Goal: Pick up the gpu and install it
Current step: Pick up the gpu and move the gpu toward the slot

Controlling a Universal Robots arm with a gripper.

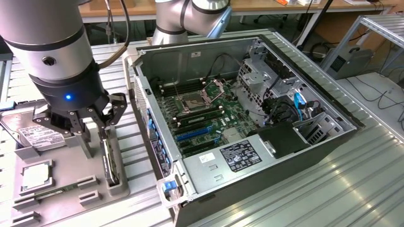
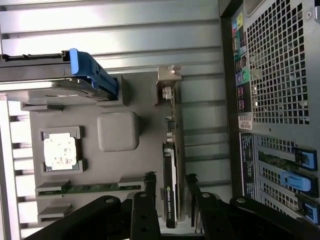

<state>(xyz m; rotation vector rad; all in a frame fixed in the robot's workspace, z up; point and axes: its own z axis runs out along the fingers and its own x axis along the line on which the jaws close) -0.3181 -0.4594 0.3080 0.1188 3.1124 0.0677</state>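
The gpu (image 1: 109, 158) is a thin dark card standing on edge in a slot of the grey fixture (image 1: 69, 189), at the exterior view's left beside the open computer case. In the wrist view the gpu (image 2: 171, 150) runs lengthwise, its silver bracket at the far end. My gripper (image 1: 94, 135) hangs directly over the card's upper edge. The wrist view shows my gripper (image 2: 170, 179) open, one black finger (image 2: 149, 182) on each side of the card with a small gap to each face.
The open computer case (image 1: 265, 189) lies on its side at the exterior view's right, motherboard (image 1: 202, 118) exposed. The fixture also holds a hard drive (image 1: 35, 135), a CPU chip (image 2: 60, 151) and a memory stick (image 2: 92, 188). A second arm (image 1: 189, 16) stands behind the case.
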